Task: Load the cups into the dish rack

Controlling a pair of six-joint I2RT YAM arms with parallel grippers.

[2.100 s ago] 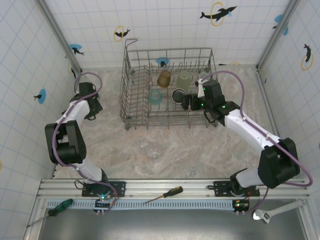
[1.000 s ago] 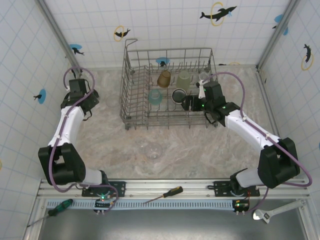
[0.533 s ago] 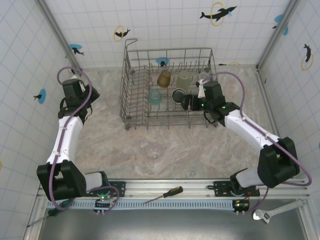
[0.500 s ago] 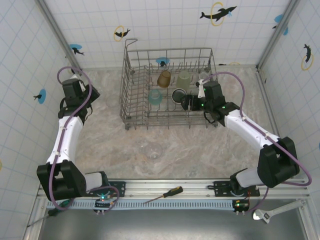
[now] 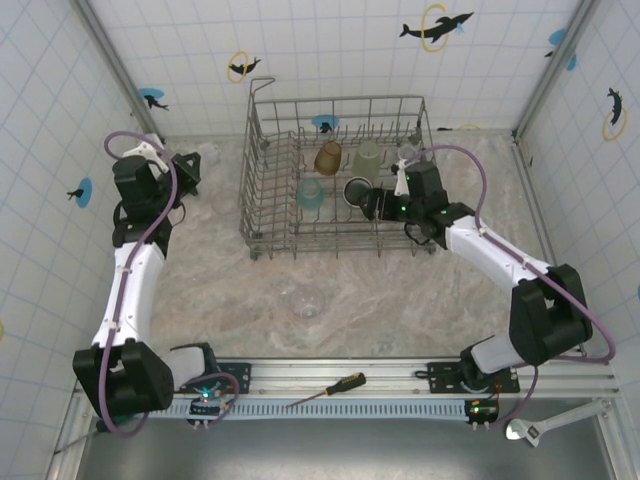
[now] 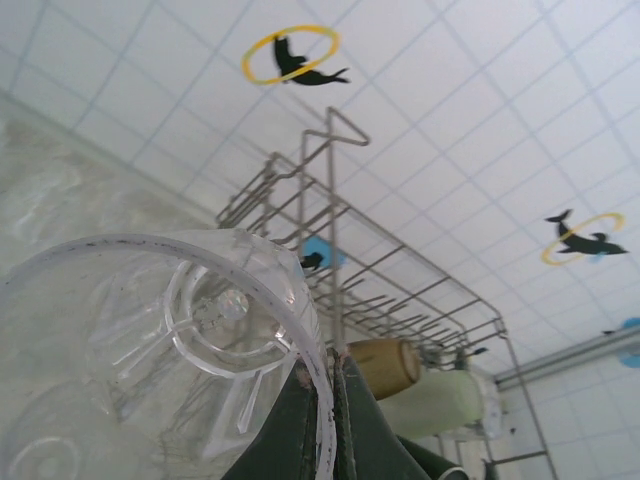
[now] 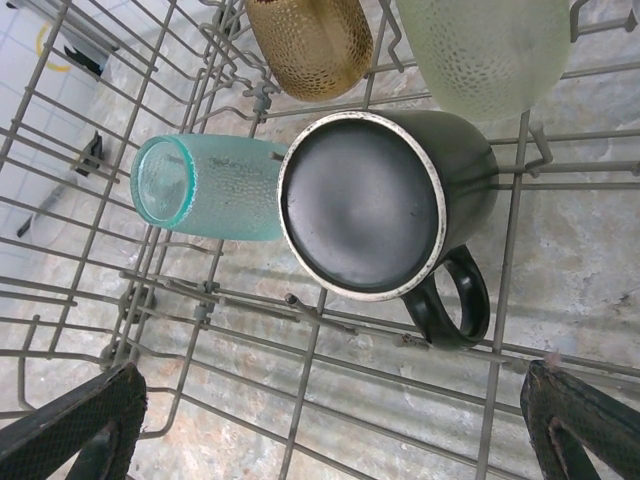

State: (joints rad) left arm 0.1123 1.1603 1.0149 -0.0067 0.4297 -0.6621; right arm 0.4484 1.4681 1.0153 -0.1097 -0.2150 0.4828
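Note:
The grey wire dish rack [image 5: 262, 215] stands at the back middle of the table. In it lie an amber cup [image 5: 328, 157], a pale green cup [image 5: 367, 160], a light blue cup [image 5: 310, 192] and a dark mug [image 5: 356, 190]. My right gripper [image 5: 374, 204] is open inside the rack, just in front of the dark mug [image 7: 375, 205] and the light blue cup [image 7: 205, 187]. Left of the rack, my left gripper [image 5: 186, 170] is raised and shut on the rim of a clear cup [image 6: 150, 350]. Another clear cup [image 5: 303, 300] rests on the table's middle.
A yellow-handled screwdriver [image 5: 328, 388], a green-handled one [image 5: 110, 415] and a wrench [image 5: 545, 425] lie along the near rail. Tiled walls close in the back and both sides. Beyond the held cup, the left wrist view shows the rack's [image 6: 340, 260] upright wire corner.
My left arm has risen and swung toward the back left, carrying the clear cup and turning toward the rack. The right gripper has stayed by the dark mug.

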